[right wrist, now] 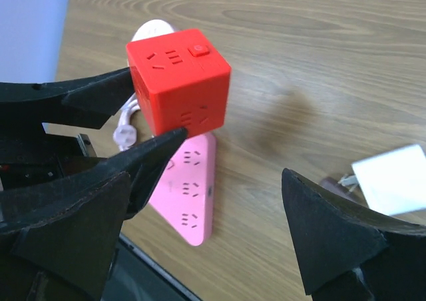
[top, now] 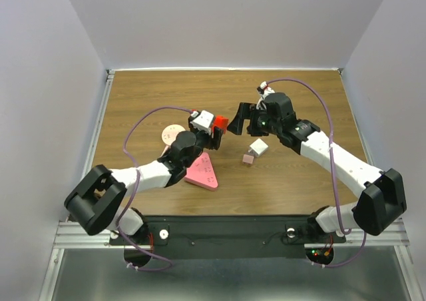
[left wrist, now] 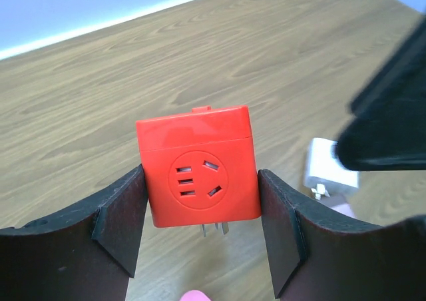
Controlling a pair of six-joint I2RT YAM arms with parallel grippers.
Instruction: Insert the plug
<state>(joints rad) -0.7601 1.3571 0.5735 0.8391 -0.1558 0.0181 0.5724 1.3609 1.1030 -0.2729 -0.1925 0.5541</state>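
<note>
The left gripper (top: 217, 133) clamps the red cube plug (left wrist: 200, 168) between its fingers, prongs pointing down. The right gripper (right wrist: 234, 154) gapes wide just beside it, with a white adapter (right wrist: 393, 178) lying outside its fingers.

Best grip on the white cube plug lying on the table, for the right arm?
Come down from above with the right gripper, fingers across two opposite flat sides of the white cube plug. Its prongs stick out sideways, so leave that face free.

White plug (right wrist: 393, 178) cut off at right edge; pink strip (right wrist: 190, 201) partly behind left pincer (right wrist: 156, 104).
</note>
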